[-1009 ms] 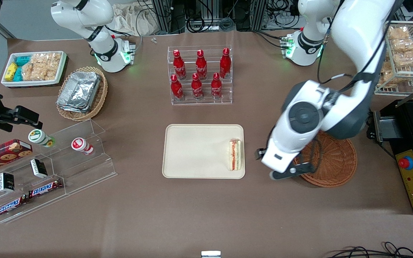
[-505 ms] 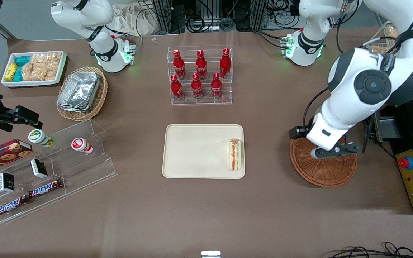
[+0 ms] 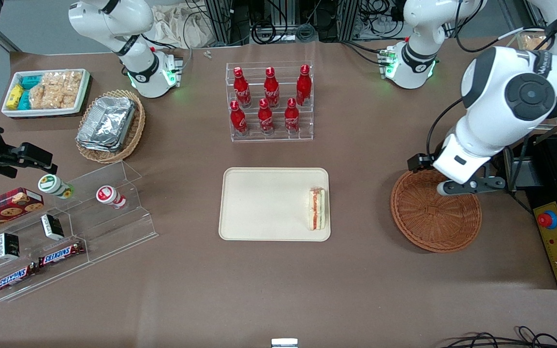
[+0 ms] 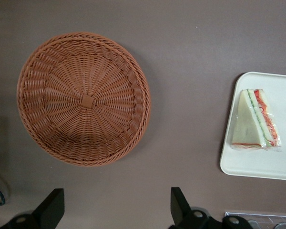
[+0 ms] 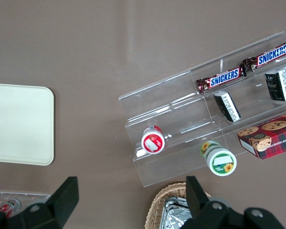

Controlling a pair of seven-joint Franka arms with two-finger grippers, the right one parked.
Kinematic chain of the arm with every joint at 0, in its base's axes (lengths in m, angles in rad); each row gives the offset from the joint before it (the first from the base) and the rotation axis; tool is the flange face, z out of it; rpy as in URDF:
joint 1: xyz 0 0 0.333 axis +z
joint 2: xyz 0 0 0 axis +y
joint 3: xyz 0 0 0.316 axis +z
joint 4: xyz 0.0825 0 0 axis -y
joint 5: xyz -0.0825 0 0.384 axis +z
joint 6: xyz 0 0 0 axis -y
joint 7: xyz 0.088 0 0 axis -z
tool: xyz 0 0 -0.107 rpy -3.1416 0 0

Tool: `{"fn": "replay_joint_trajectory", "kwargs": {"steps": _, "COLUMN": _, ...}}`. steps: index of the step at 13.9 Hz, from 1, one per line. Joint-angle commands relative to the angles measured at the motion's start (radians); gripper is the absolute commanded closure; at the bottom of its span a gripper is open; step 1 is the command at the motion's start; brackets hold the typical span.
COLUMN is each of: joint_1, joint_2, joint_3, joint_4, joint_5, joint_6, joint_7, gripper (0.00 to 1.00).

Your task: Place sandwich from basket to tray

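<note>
Now sandwich (image 3: 317,209) lies on tray (image 3: 264,203); gripper (image 3: 472,186) open.

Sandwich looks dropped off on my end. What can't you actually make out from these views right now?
- Tray: left wrist view cuts most of it off at the edge; only the end holding the sandwich shows.
- Basket: front view, the arm covers part of its rim.
- Gripper, open and above the table beside the basket: left wrist view shows only the fingertips.
- Small boxes on the acrylic shelf: labels too small to read.
</note>
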Motion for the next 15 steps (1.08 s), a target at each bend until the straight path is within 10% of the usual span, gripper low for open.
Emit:
{"fn": "replay_joint_trajectory", "kwargs": {"steps": 1, "joint_1": 0.011, "joint_2": -0.012, "joint_3": -0.006, "joint_4": 0.008, "joint_5": -0.022, "joint_6": -0.011, "joint_7": 0.008, "gripper": 0.00}}
{"fn": "replay_joint_trajectory", "kwargs": {"steps": 9, "joint_1": 0.001, "joint_2": 0.059, "joint_3": 0.011, "joint_4": 0.108, "joint_5": -0.019, "joint_6": -0.112, "joint_7": 0.017, "gripper": 0.00}}
{"fn": "replay_joint_trajectory", "kwargs": {"steps": 15, "joint_1": -0.181, "joint_2": 0.065, "joint_3": 0.213, "joint_4": 0.114, "joint_5": -0.016, "joint_6": -0.111, "joint_7": 0.036, "gripper": 0.00}}
